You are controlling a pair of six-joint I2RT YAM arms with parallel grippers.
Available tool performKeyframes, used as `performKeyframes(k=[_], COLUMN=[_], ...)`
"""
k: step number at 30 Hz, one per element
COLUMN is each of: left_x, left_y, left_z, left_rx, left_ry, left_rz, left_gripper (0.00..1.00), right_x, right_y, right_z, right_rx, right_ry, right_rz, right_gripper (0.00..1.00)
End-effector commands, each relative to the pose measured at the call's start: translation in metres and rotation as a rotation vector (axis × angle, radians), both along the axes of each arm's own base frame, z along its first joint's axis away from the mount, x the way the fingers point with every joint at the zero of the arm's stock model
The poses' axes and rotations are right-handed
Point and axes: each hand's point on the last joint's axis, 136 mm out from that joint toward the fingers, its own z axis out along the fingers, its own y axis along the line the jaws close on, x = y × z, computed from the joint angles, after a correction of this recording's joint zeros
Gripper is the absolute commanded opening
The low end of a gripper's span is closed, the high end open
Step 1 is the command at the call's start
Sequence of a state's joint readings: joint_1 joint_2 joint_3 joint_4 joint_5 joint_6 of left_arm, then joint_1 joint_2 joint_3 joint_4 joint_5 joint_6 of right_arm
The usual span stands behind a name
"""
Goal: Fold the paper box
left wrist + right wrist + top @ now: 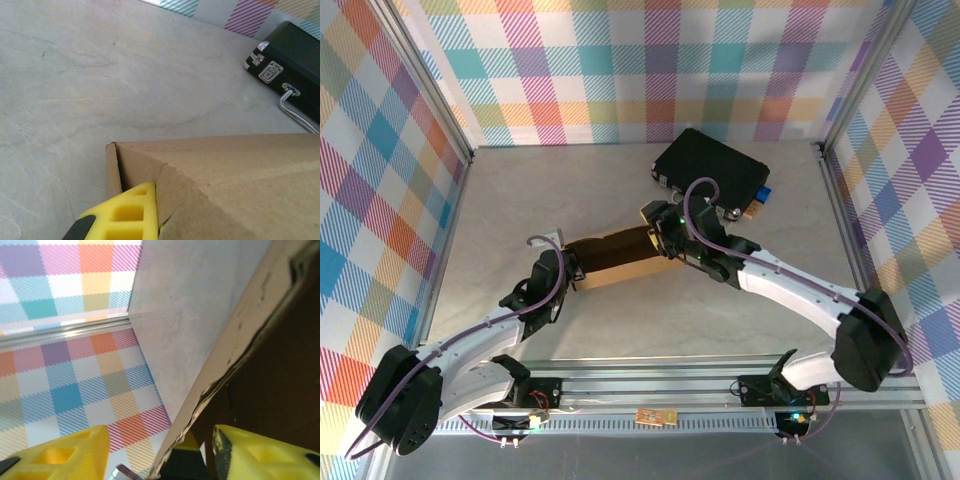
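Note:
The paper box (pixel 615 256), plain brown cardboard and partly folded, lies in the middle of the table between both arms. My left gripper (pixel 572 266) is at its left end. In the left wrist view one yellow finger (pixel 125 215) presses against an end flap of the paper box (pixel 225 185), and the gripper (pixel 158 192) is shut on that flap. The other finger is hidden behind the cardboard. My right gripper (pixel 660 238) is at the box's right end. In the right wrist view its jaws (pixel 160 432) stand apart, astride a torn cardboard wall edge (pixel 235 355).
A black hard case (pixel 712 170) with metal latches and a handle (pixel 292 102) lies behind the box at the back right, with a small blue item (pixel 763 192) at its corner. Checked walls enclose three sides. An aluminium rail (pixel 720 385) runs along the near edge.

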State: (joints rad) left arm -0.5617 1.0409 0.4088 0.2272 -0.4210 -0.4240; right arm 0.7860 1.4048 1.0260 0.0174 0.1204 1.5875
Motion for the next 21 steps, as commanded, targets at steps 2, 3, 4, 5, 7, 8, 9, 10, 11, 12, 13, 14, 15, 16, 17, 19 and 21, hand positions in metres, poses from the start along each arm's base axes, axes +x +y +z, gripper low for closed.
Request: performKeyframes(k=[2,3,4,5,7,8,9,10,11,12,13,14,15,16,17,19,21], left_x=[-0.016,-0.016,-0.016,-0.016,-0.016,-0.017,-0.017,-0.017,-0.018,-0.019,-0.021,-0.024,-0.028,-0.032,-0.038,-0.052,-0.074], left_y=[0.002,0.002,0.002,0.002,0.002,0.002,0.003,0.003,0.002,0.001,-0.001,-0.005,-0.008,-0.01,-0.012,-0.015,-0.008], left_z=[-0.034,-0.034,-0.035,-0.034,-0.035,-0.035,-0.035,-0.035,-0.034,-0.034,-0.033,-0.032,-0.03,-0.029,-0.028,-0.027,-0.029], left_rx=[0.067,0.068,0.067,0.066,0.067,0.067,0.065,0.059,0.048,0.036,0.021,-0.003,-0.03,-0.057,-0.091,-0.154,-0.188], left_ry=[0.135,0.136,0.137,0.136,0.139,0.139,0.143,0.146,0.152,0.162,0.175,0.188,0.203,0.22,0.242,0.291,0.368], left_rz=[-0.021,-0.023,-0.024,-0.024,-0.022,-0.024,-0.02,-0.014,-0.013,-0.018,-0.023,-0.038,-0.051,-0.061,-0.069,-0.084,-0.067], left_gripper=[0.0,0.0,0.0,0.0,0.0,0.0,0.0,0.0,0.03,0.17,0.24,0.27,0.31,0.35,0.39,0.43,0.44], right_x=[0.001,0.002,0.004,0.006,0.007,0.005,0.002,-0.001,-0.004,-0.008,-0.01,-0.013,-0.016,-0.018,-0.02,-0.023,-0.023], right_y=[0.006,0.004,0.003,0.003,0.004,0.006,0.006,0.006,0.004,0.0,-0.004,-0.009,-0.015,-0.018,-0.022,-0.025,-0.024], right_z=[0.01,0.005,0.002,-0.003,-0.011,-0.017,-0.023,-0.028,-0.035,-0.044,-0.052,-0.059,-0.067,-0.071,-0.076,-0.082,-0.092], right_rx=[0.051,0.037,0.026,0.014,0.013,0.012,0.006,0.0,-0.015,-0.032,-0.044,-0.06,-0.079,-0.082,-0.091,-0.103,-0.103], right_ry=[0.063,0.072,0.065,0.069,0.075,0.088,0.108,0.117,0.129,0.144,0.148,0.147,0.157,0.157,0.155,0.153,0.153], right_rz=[-0.033,-0.045,-0.053,-0.062,-0.061,-0.051,-0.041,-0.032,-0.025,-0.027,-0.034,-0.038,-0.046,-0.051,-0.051,-0.045,-0.032], right_gripper=[0.47,0.45,0.43,0.39,0.25,0.17,0.11,0.08,0.06,0.05,0.04,0.03,0.02,0.01,0.01,0.0,0.0])
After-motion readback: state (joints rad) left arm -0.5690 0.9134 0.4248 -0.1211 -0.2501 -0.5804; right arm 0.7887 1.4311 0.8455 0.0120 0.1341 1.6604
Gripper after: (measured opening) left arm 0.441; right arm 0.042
